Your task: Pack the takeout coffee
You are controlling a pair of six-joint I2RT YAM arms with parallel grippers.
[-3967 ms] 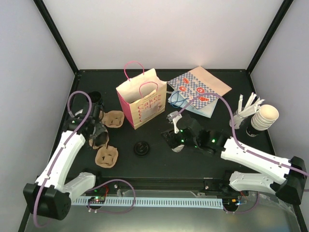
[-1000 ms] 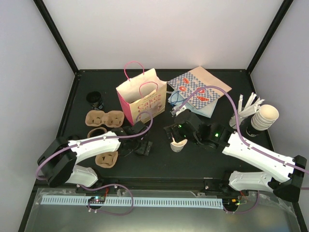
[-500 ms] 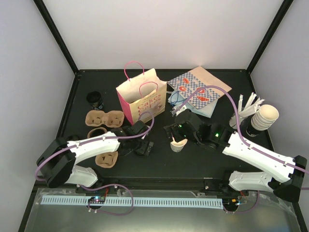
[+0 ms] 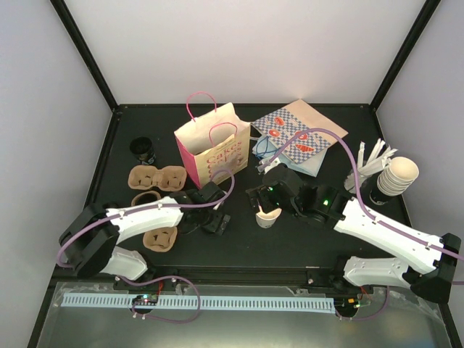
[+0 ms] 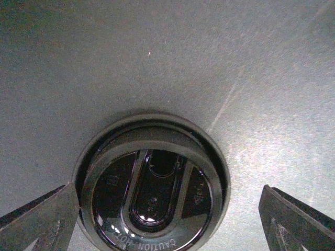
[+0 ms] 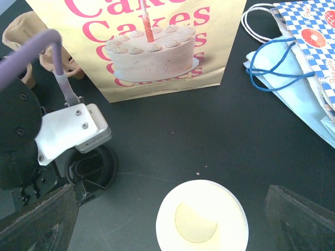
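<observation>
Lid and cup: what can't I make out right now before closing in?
Lid: in the left wrist view, near rim cut off by the bottom edge; in the top view, mostly hidden under the left gripper.
Cup: in the right wrist view, near rim cut off by the bottom edge; side print unseen from straight above.

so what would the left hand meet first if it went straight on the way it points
Most likely the black lid, lying flat on the table and centred under the open left hand, though depth is unclear.
</observation>
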